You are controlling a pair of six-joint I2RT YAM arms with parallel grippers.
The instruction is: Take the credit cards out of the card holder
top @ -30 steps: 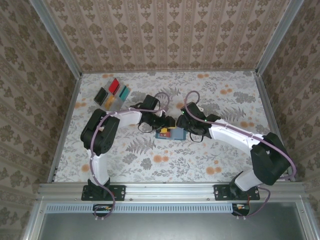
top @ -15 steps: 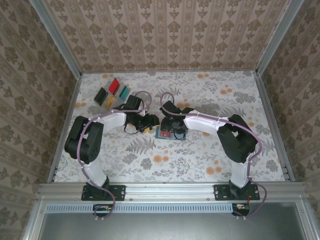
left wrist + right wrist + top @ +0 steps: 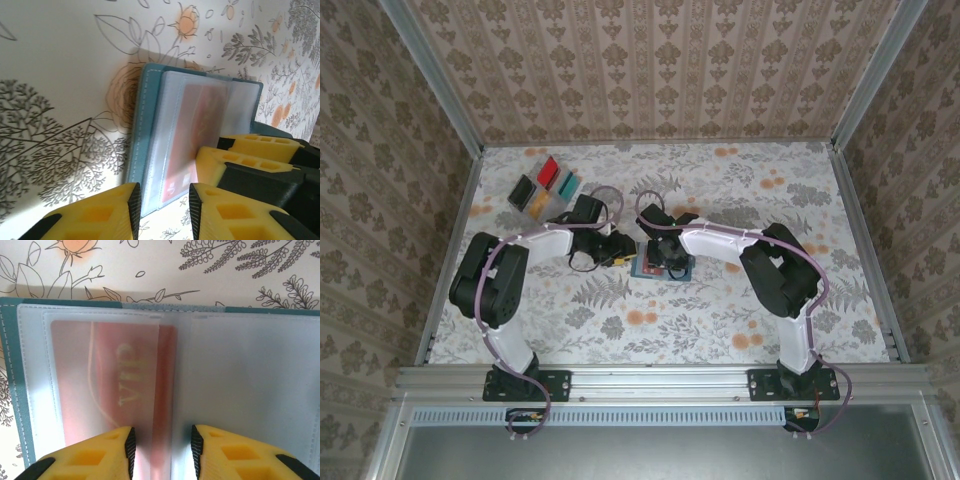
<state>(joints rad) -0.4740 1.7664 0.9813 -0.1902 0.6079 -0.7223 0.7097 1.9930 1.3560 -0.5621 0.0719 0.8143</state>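
Both grippers are crowding over the card holder (image 3: pixel 640 270), which is lying open at the centre of the table (image 3: pixel 770 200). The right gripper (image 3: pixel 161 440) has swung in from the right, and its jaws are narrowing over a red card (image 3: pixel 130 380) in its clear sleeve. The left gripper (image 3: pixel 164 200), also narrowing, is straddling the holder's left edge, with nothing pinched yet. The pull is only starting, and the removed cards (image 3: pixel 545 185) are lying far left.

The card holder (image 3: pixel 137 130) in front of me lies open and flat, teal cover down, frosted clear sleeves up. A red card (image 3: pixel 135 375) (lettered VIP) sits inside one sleeve. Loose cards (image 3: pixel 548 170), red, teal, black and seemingly yellow-orange, lie clustered well apart, far left.
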